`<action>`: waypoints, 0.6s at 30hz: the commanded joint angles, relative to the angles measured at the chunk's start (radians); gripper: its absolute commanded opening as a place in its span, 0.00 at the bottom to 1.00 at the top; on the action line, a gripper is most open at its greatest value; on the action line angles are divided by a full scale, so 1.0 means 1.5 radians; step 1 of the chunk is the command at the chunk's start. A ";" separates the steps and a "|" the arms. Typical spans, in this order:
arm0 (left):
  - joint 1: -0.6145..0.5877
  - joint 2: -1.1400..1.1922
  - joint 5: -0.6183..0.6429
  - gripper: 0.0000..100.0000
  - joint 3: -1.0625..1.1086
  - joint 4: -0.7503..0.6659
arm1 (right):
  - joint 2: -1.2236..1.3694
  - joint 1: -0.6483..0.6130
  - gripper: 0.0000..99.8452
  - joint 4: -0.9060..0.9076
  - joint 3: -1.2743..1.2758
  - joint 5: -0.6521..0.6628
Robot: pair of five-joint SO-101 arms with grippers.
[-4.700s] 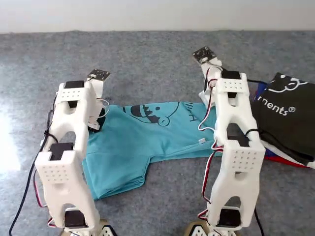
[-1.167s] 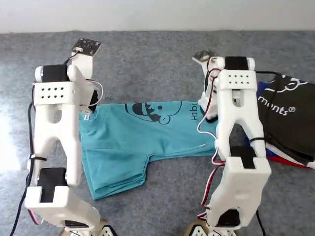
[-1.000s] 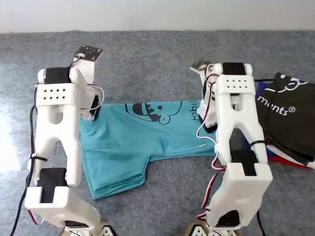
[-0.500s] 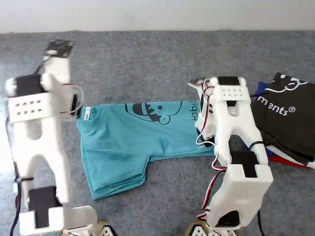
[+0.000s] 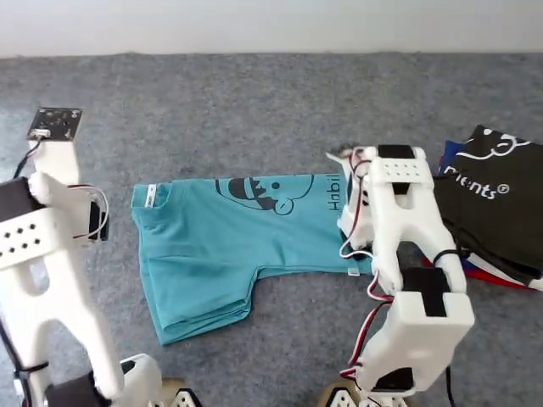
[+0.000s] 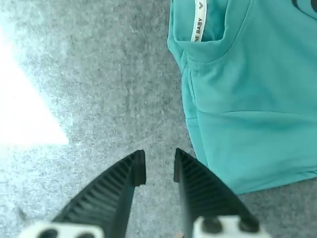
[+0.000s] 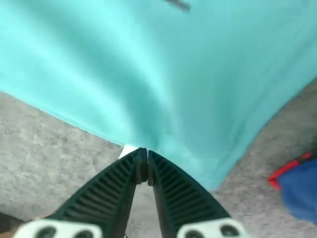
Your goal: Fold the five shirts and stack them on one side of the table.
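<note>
Teal shirt (image 5: 221,246) lies mid-frame on worktop (image 5: 254,102). My left fingers (image 6: 124,186) released, empty, beside its edge. My right fingers (image 7: 121,191) clenched on hem. Thin bite: cloth may slip when pulled.
</note>
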 commanded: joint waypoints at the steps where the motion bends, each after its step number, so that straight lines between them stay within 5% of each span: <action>1: -0.004 -0.038 -0.005 0.11 -0.005 0.012 | -0.042 -0.003 0.01 0.011 -0.046 -0.001; 7: -0.006 -0.150 -0.009 0.08 -0.002 0.012 | -0.063 -0.030 0.01 0.040 -0.056 -0.004; 18: -0.264 -0.198 -0.124 0.08 0.071 0.011 | -0.106 -0.329 0.01 0.070 -0.073 -0.075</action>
